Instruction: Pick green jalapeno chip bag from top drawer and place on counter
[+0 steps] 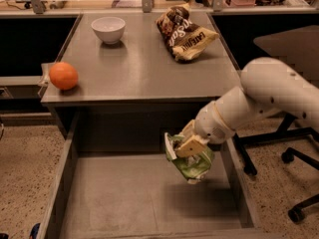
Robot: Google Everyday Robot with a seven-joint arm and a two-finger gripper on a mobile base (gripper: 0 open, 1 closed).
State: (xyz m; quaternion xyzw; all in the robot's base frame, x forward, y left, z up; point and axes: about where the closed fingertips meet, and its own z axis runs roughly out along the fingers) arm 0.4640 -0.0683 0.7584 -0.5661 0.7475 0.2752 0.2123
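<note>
Gripper (191,144) is pinching the upper edge of the green chip bag (195,166), fingers pressed together on the foil. The bag hangs crumpled below it, in the air over the right side of the open drawer (124,198), clear of the floor, with its shadow underneath. White arm (269,91) comes in from the right. Counter (149,73) sits above and behind. On it: orange (63,75) at the left edge, bowl (108,29) at the back, brown snack bag (185,31) back right.

Risks, my read:
- The hold is on slick foil near an edge, so the bag could slip out.
- The dangling bottom could snag the counter's front lip if it isn't raised enough.
- Setting it down far back could bump the brown snack bag.
</note>
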